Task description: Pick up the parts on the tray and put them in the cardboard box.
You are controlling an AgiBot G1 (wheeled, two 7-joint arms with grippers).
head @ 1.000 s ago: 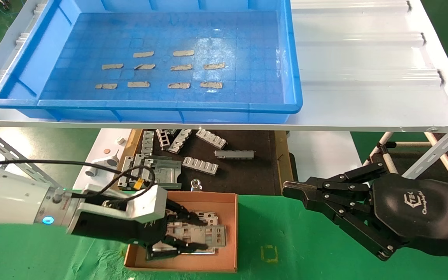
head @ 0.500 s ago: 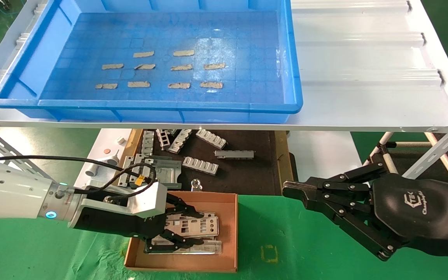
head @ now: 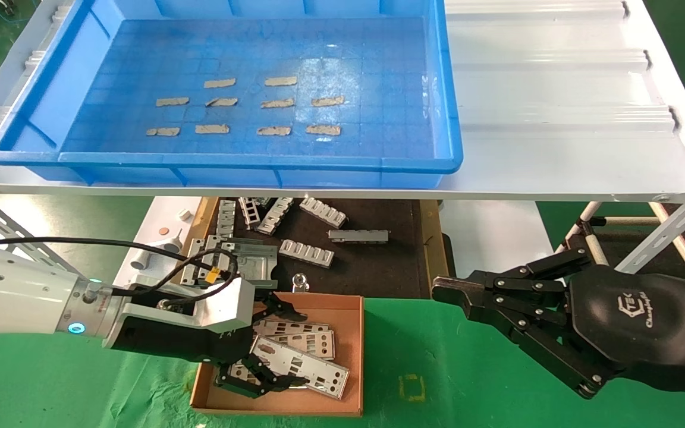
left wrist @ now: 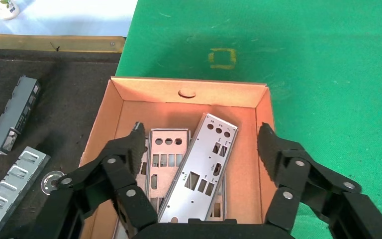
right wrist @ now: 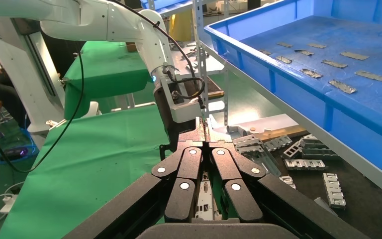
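Over the cardboard box [head: 351,356] on the green desk [head: 437,368], our left end effector [left wrist: 199,149] hangs spread wide and empty, the punched silver plates [left wrist: 204,164] lying loose inside; our right end effector [head: 446,291] waits closed beside the box, the blue tray [head: 259,163] holding only grey strips [head: 274,103].

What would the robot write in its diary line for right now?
left gripper: open over cardboard box | plates: in box | right gripper: shut, parked | tray: strips only
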